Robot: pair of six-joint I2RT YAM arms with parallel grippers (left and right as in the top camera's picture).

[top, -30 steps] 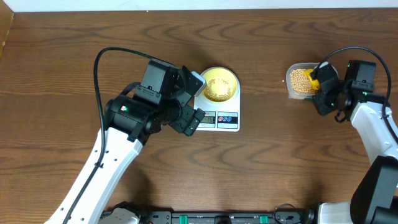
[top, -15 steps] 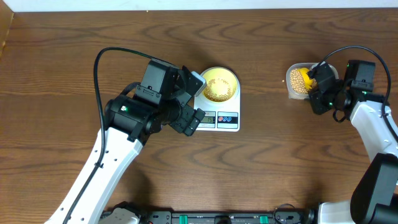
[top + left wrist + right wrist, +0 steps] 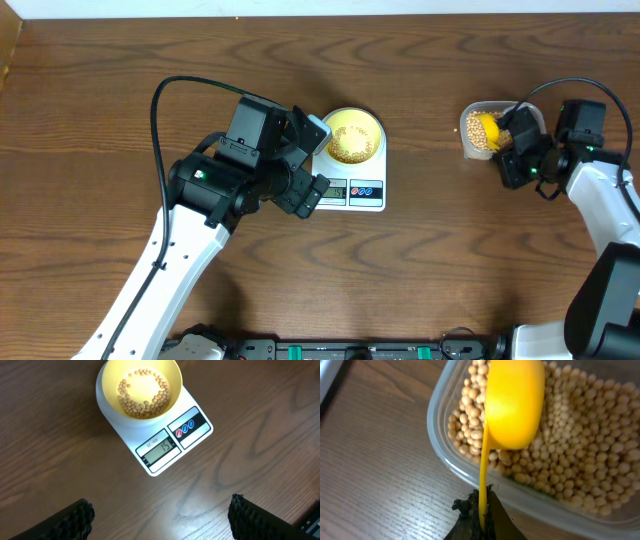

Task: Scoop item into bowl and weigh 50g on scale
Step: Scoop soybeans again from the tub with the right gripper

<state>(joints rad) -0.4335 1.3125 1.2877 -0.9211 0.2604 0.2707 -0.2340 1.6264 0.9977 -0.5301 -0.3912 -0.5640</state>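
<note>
A pale-yellow bowl [image 3: 352,137] [image 3: 141,387] sits on the white scale [image 3: 374,191] [image 3: 192,425]. A ring of tan beans [image 3: 142,395] lies in it, and the display reads 15. My left gripper [image 3: 311,162] [image 3: 162,522] hovers open high above the table, just left of the scale, nothing between its fingers. At the right, my right gripper [image 3: 511,140] [image 3: 484,510] is shut on the thin handle of a bright yellow scoop [image 3: 487,127] [image 3: 514,405]. The scoop's cup lies over the beans [image 3: 580,430] in the clear tub [image 3: 467,148] [image 3: 439,435].
Dark wood table all round. The left arm's black cable [image 3: 160,100] loops above the table at the left. The table's far edge runs along the top of the overhead view.
My right gripper has pushed the yellow scoop leftward, from the tub's middle to over the beans in its left half. The left arm, bowl and scale have not moved.
</note>
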